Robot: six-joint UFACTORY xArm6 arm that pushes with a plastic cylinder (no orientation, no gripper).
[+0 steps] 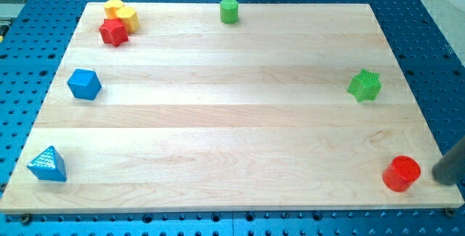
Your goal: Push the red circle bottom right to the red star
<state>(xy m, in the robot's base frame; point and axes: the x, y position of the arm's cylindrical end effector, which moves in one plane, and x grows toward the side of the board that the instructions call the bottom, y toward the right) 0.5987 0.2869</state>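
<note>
The red circle [402,173] stands near the board's bottom right corner. The red star [114,32] lies far away at the top left, touching two yellow blocks. My rod comes in from the view's right edge. My tip [438,176] is just right of the red circle, just inside the board's edge, with a small gap between them.
Two yellow blocks [121,12] sit just above the red star. A green cylinder [229,10] is at the top middle and a green star [365,85] at the right. A blue block [84,84] is at the left and a blue triangle [48,164] at the bottom left.
</note>
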